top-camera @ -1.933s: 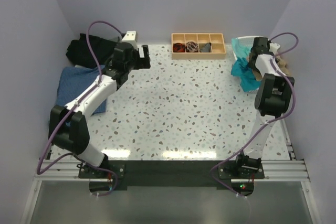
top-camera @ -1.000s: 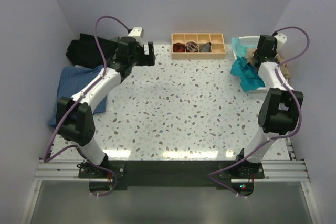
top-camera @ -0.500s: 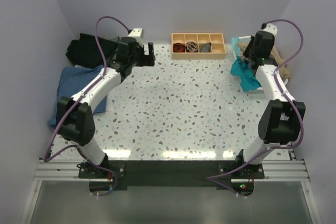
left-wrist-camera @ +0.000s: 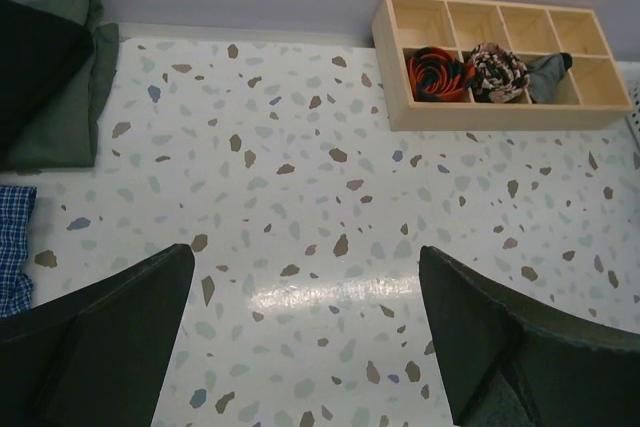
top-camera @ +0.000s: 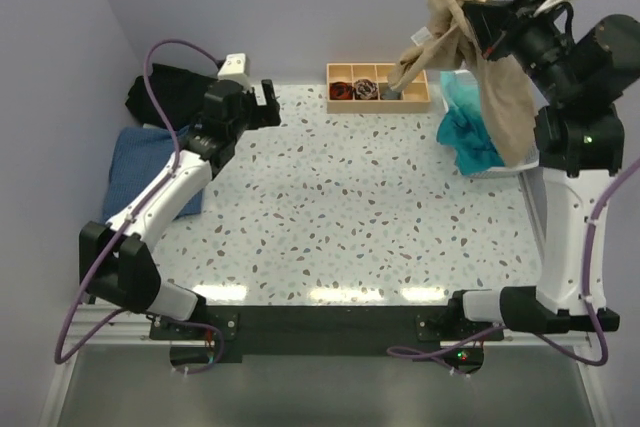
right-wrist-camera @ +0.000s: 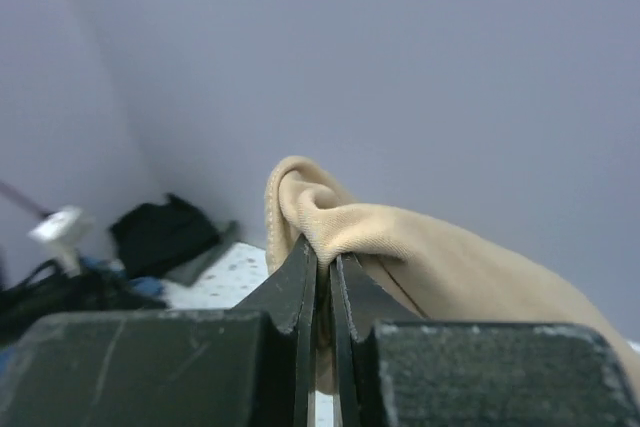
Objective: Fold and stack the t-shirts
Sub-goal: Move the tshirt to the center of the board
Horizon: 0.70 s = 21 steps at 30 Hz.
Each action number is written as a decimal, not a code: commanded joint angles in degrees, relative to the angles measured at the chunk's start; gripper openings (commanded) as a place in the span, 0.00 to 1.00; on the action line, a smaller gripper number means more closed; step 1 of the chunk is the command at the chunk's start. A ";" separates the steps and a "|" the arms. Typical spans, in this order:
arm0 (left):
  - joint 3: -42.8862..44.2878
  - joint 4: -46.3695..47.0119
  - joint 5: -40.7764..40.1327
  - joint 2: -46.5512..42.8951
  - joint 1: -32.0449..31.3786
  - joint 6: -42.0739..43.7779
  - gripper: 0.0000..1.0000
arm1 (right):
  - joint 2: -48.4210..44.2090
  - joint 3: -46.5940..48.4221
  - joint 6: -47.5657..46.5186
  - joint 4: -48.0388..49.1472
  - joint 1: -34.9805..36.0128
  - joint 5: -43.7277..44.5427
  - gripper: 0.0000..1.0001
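Currently, tray [left-wrist-camera: 500, 115] holding three rolled fabrics [left-wrist-camera: 499, 69], teal t-shirt [top-camera: 470, 137] draped over basket [top-camera: 497, 173]

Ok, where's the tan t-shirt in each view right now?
Top external: the tan t-shirt is at the upper right, hanging from the right gripper.
Left wrist: not in it.
Right wrist: centre of the frame, pinched between the shut fingers.
Shared landmark: the black cloth pile, on the left side in all three views.
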 commanded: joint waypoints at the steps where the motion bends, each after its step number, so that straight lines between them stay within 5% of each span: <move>1: -5.17 5.83 -0.71 -7.71 0.01 -3.20 1.00 | -2.87 5.29 7.63 -0.69 1.16 -22.15 0.00; 8: -8.79 3.56 -1.66 -12.30 0.01 -3.65 1.00 | -5.58 -3.82 25.72 17.83 5.72 -42.19 0.00; 12: -11.77 2.85 -3.52 -14.67 0.01 -4.62 1.00 | -9.89 -12.18 23.30 18.74 9.07 -43.18 0.03; 16: -13.45 3.47 -3.16 -15.47 0.01 -4.62 1.00 | -10.87 -21.94 14.88 7.81 9.16 -35.73 0.00; 17: -13.45 3.21 -3.07 -15.47 0.01 -4.53 1.00 | -10.52 -25.35 11.03 4.97 9.07 -26.48 0.00; 21: -14.42 3.20 -1.42 -14.42 0.01 -3.65 1.00 | -4.47 -34.42 7.31 3.62 9.16 -13.04 0.00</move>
